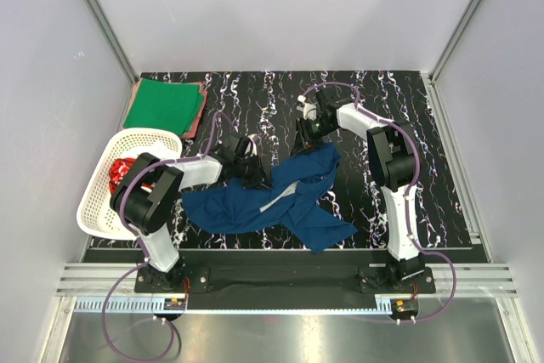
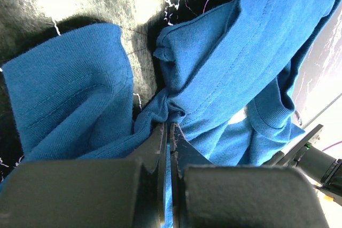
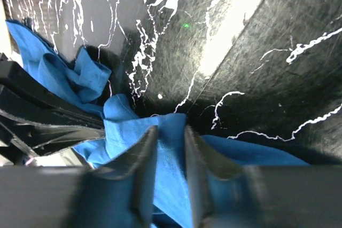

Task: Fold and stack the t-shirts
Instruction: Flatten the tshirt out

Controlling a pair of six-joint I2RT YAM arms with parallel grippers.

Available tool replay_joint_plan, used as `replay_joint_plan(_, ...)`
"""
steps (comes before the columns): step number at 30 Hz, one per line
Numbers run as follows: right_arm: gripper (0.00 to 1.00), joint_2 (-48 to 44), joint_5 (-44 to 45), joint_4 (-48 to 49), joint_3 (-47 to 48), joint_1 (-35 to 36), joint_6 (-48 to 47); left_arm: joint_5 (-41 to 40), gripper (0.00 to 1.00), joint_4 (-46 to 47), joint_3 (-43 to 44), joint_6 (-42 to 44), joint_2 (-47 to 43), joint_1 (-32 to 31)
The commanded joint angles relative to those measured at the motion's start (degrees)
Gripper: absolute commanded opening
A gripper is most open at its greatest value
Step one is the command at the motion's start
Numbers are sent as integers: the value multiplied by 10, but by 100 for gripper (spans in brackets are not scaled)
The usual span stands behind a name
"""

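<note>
The navy blue t-shirt (image 1: 272, 201) lies crumpled on the black marbled table (image 1: 374, 99), near the front middle. My left gripper (image 1: 252, 167) is shut on a fold of it at its upper left; the wrist view shows the cloth (image 2: 235, 68) pinched at the fingertips (image 2: 170, 127). My right gripper (image 1: 311, 144) is closing on the shirt's far right corner (image 3: 171, 148), cloth between both fingers. A folded green t-shirt (image 1: 163, 104) lies on a reddish-pink one (image 1: 200, 116) at the far left. A red t-shirt with white print (image 1: 121, 174) sits in the basket.
The white lattice basket (image 1: 98, 210) stands at the left edge, next to my left arm. Grey walls enclose the table on three sides. The front rail (image 1: 280, 282) carries both arm bases.
</note>
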Motion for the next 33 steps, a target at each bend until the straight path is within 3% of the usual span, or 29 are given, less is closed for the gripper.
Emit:
replay_joint_plan(1, 26, -3, -32, -5, 27, 4, 0, -27, 0, -11, -5, 4, -1, -4)
replay_joint_plan(2, 17, -5, -36, 14, 23, 4, 4, -27, 0, -10, -6, 3, -1, -4)
replay_joint_plan(5, 0, -10, -29, 53, 13, 4, 18, -22, 0, -12, -1, -4, 5, -4)
replay_joint_plan(14, 0, -168, 48, 156, -80, 4, 55, -33, 0, -60, 47, -41, -41, -4)
replay_joint_plan(16, 0, -214, 85, 176, -118, 4, 54, -37, 11, -69, 61, -52, -46, -3)
replay_joint_plan(17, 0, -232, 107, 178, -132, 4, 53, -36, 23, -78, 84, -51, -51, -3)
replay_joint_plan(18, 0, -266, 169, 178, -145, 3, 45, -46, 41, -97, 105, -40, -54, -2)
replay_joint_plan(22, 0, -339, 295, 150, -179, -22, 25, -125, 55, -250, 201, 3, -102, 0)
replay_joint_plan(28, 0, -397, 445, 91, -140, -122, 66, -281, 63, -381, 229, 52, -199, 25)
replay_joint_plan(33, 0, -406, 489, 55, -109, -162, 48, -293, 63, -382, 148, 59, -248, 78)
